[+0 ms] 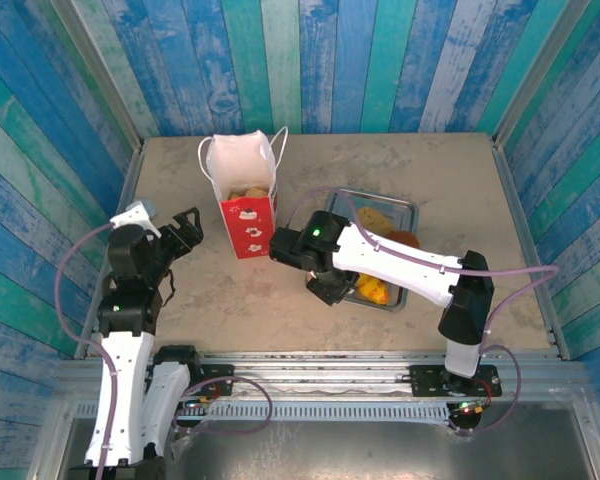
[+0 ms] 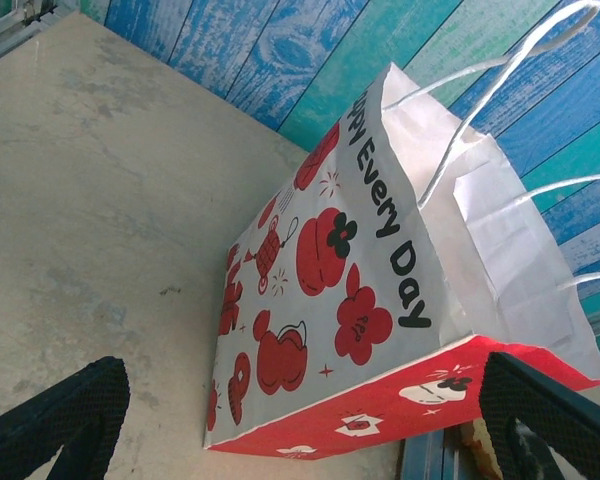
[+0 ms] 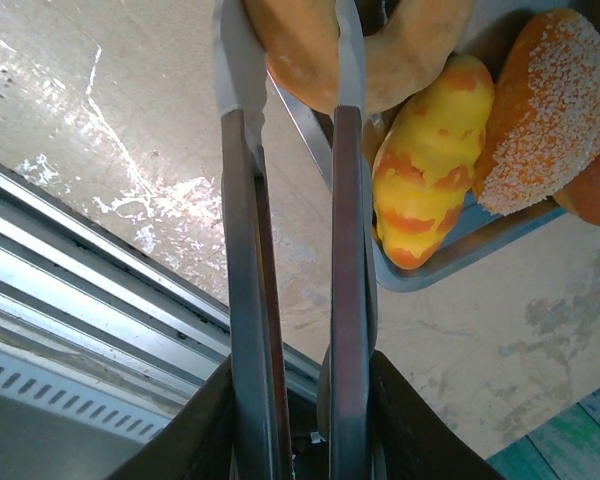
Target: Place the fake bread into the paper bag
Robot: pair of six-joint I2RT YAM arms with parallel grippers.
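- Left gripper (image 1: pixel 185 232): jaws spread wide, holding nothing.
- Paper bag (image 2: pixel 330 300): stands just ahead of those jaws, mouth up. Thin and light, so likely easy to tip. Golden pieces seem to lie inside, though the view is poor.
- Right gripper (image 3: pixel 300 400): clamped on the metal tongs (image 3: pixel 242 250).
- Ring donut (image 3: pixel 400 60): pinched between the tong tips, beyond the jaws. Probably light, squashy and smooth-skinned, so best held across the ring's band.
- Yellow twisted roll (image 3: pixel 425 170) and sugared bun (image 3: pixel 550 120): right of the tongs, in the tray (image 3: pixel 460 262).

Overhead camera sees the whole table (image 1: pixel 430 170). Left wrist view closes on its paper bag (image 2: pixel 360 300); right wrist view, along tongs (image 3: pixel 245 250), its tray (image 3: pixel 460 262).
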